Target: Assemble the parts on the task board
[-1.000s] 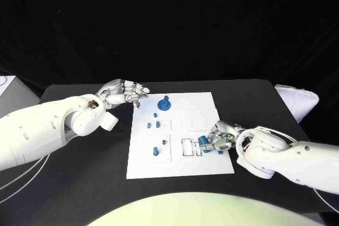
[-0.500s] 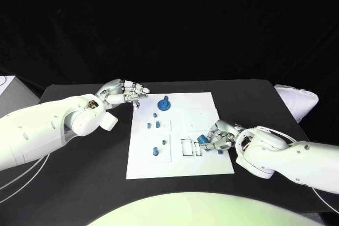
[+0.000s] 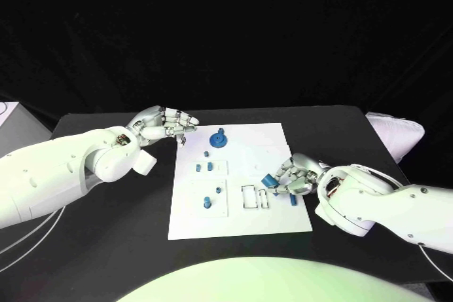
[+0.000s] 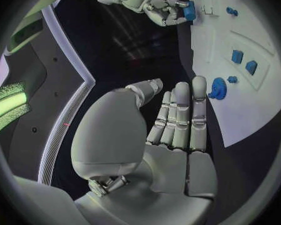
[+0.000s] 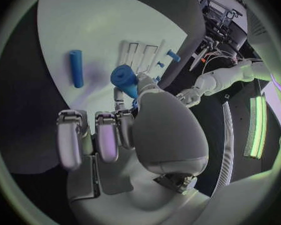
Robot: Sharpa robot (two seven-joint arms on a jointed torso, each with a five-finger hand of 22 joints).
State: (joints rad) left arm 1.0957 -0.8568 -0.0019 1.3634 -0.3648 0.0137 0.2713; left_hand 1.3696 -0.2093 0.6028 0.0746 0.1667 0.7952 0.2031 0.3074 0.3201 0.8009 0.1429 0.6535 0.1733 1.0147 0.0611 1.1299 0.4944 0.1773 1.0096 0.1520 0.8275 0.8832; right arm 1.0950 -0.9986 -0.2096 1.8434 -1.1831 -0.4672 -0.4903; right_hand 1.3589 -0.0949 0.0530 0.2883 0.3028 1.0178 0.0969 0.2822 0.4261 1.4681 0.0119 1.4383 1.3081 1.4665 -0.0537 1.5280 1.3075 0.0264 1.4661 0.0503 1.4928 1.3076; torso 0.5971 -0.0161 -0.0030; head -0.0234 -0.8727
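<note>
The white task board lies mid-table. My right hand hovers over its right edge and pinches a short blue part between thumb and fingers; the right wrist view shows that part above the two rectangular slots. A blue cylinder lies loose on the board beside that hand, and the right wrist view shows this cylinder too. My left hand hovers off the board's far left corner, fingers straight and holding nothing. A blue gear stands near it.
Two small blue blocks and two blue pegs sit in the board's left half. A white padded object lies at the table's right edge, and a white box stands at the far left.
My right hand has risen and moved slightly toward the board's far side with the blue part in its grip. The left hand has stayed put.
</note>
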